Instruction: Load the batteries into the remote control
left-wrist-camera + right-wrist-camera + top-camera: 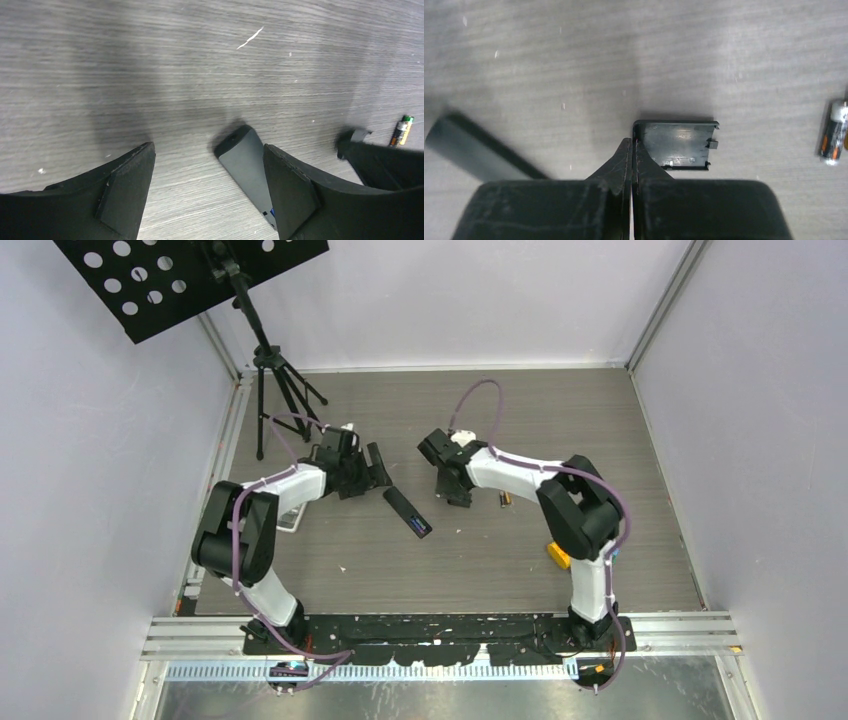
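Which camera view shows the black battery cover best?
The right wrist view: the battery cover lies whole, inside up, its clips sharp, at the tip of the shut right gripper. In the top external view it cannot be told apart from that gripper. The left wrist view shows at most a blurred dark scrap at the right.

Remote control [243, 162] half hidden behind left tool [207, 150].
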You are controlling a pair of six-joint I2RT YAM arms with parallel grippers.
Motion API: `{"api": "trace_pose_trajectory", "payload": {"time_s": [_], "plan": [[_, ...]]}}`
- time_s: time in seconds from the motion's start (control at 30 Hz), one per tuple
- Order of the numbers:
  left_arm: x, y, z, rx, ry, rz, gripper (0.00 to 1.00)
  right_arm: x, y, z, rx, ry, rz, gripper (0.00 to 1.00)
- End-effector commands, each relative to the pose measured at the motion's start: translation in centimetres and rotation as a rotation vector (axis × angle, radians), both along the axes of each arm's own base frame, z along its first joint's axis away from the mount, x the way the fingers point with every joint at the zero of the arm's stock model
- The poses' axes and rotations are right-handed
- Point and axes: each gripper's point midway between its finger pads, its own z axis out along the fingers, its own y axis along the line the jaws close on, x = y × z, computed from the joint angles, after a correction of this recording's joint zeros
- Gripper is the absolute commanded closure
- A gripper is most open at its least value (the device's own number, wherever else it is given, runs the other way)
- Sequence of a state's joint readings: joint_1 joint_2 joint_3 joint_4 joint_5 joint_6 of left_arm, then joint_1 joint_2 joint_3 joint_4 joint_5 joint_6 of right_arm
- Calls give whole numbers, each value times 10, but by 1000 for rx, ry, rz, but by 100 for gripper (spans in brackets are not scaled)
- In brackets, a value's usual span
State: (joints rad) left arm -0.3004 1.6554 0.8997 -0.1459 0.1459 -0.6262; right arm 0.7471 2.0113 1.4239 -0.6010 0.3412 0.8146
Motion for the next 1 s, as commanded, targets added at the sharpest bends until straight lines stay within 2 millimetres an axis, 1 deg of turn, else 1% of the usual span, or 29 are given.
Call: {"api": "trace_pose_trajectory", "payload": {"time_s": [0.0, 0.03, 0.1, 0.17, 0.3, 0.43, 0.53, 0.67, 0.73, 0.83, 0.97], "plan": [[15, -18, 9, -56, -63, -106, 19, -11, 26, 57, 243, -81, 89, 100], [16, -22, 9, -79, -68, -120, 19, -15, 30, 65, 289, -98, 112, 100], [16, -30, 9, -121, -71, -137, 22, -24, 32, 80, 354, -122, 147, 100], [15, -37, 9, -163, -68, -148, 30, -31, 35, 96, 422, -150, 171, 100], [10, -40, 1, -193, -25, -131, 45, -45, 41, 119, 559, -173, 190, 100], [-3, -41, -10, -230, 38, -97, 55, -55, 45, 134, 669, -172, 176, 100], [-18, -39, -17, -256, 81, -66, 55, -58, 43, 141, 704, -176, 162, 100], [-37, -35, -21, -263, 96, -59, 55, -61, 42, 151, 746, -183, 154, 100], [-44, -34, -20, -264, 101, -60, 55, -62, 43, 155, 770, -184, 153, 100], [-54, -35, -16, -288, 101, -66, 55, -62, 46, 167, 829, -192, 152, 100], [-60, -35, -8, -305, 90, -63, 53, -62, 49, 186, 917, -206, 151, 100]]}}
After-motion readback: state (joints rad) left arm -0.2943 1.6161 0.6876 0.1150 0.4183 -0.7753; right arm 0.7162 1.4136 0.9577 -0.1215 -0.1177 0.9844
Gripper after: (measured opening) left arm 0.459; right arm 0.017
